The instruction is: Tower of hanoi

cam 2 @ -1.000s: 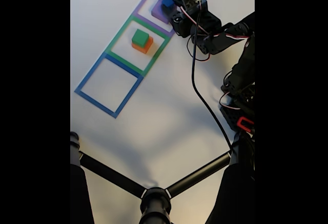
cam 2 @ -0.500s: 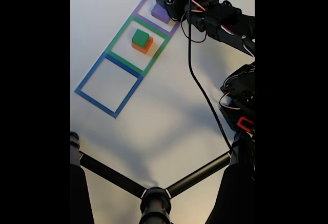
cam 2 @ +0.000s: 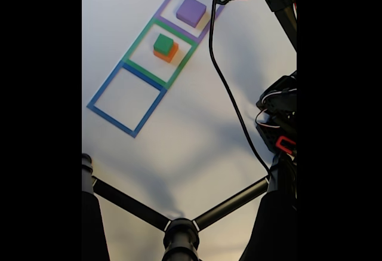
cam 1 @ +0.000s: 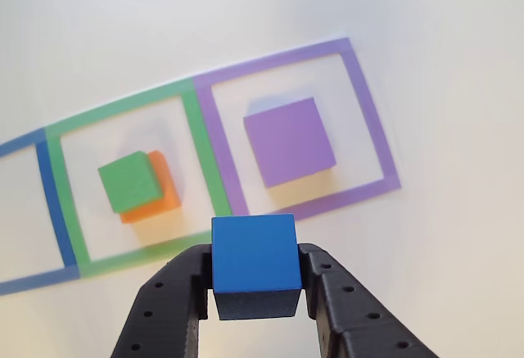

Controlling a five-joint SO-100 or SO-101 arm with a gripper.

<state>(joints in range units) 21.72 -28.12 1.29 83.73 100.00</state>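
White tabletop (cam 2: 179,129) carries three tape squares (cam 2: 126,98). Gripper (cam 1: 255,292) fingers clamp the blue cube (cam 1: 254,253), now lifted off the purple slab (cam 1: 289,141), which lies bare in its purple square; green cube (cam 1: 129,180) tops orange block (cam 1: 155,202) alongside.

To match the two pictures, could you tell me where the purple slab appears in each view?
Other view: the purple slab lies right of centre, inside the purple tape square.
Fixed view: the purple slab lies near the top, inside the purple tape square.
Shared landmark: the green cube on the orange block.
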